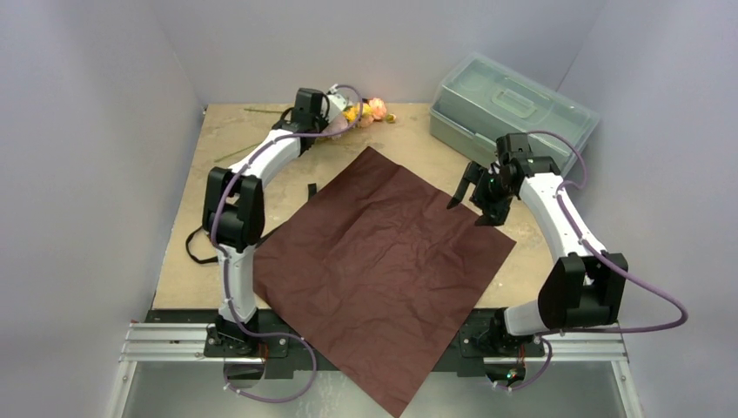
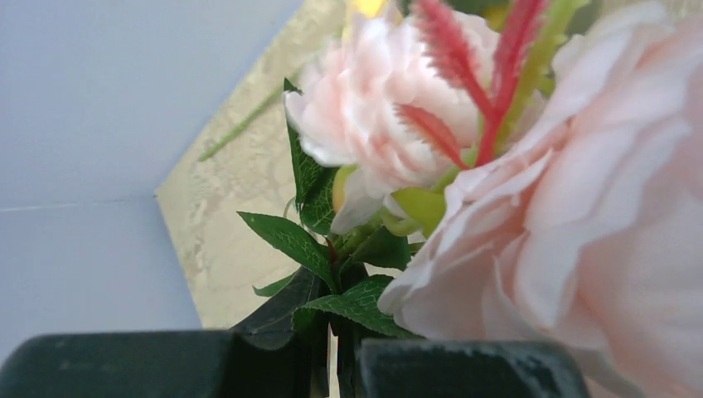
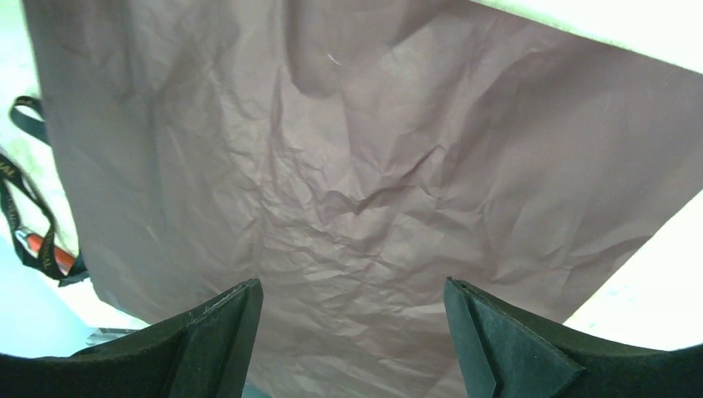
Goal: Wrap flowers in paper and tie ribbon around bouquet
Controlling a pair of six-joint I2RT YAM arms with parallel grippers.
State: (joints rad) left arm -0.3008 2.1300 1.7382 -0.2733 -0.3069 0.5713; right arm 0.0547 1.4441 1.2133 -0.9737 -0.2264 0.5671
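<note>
The left gripper point(image 2: 336, 356) is pinching down tight on one of the flowers point(image 2: 539, 207). Its two dark fingers are sitting almost together, with the green stem and leaves caught in the slim gap just below the head, probably so the floppy sprays can be carried one at a time instead of as one bunch. The pale pink blooms are filling its wrist view. From above, the left gripper point(image 1: 341, 109) is reaching to the far edge of the table point(image 1: 235, 131), where the flowers point(image 1: 370, 111) are lying close to the paper's far corner. One thin loose stem point(image 1: 261, 111) is lying on the board beside it, outside the grip. The right gripper point(image 1: 470, 196) is hanging with its jaws spread wide and empty above the right-hand part of the sheet, and its own view shows the right gripper point(image 3: 352, 286) looking down on crinkled maroon paper point(image 3: 373, 166). It seems to be waiting to hold or fold a corner once the stems arrive. The paper is lying flat like a diamond, its near corner hanging over the table edge between the arm bases, which leaves a long diagonal for laying stems on. The ribbon point(image 1: 196, 248) is trailing off the left side, partly under the sheet's edge, unused. A clear lidded box point(image 1: 513, 109) is standing at the far right.
</note>
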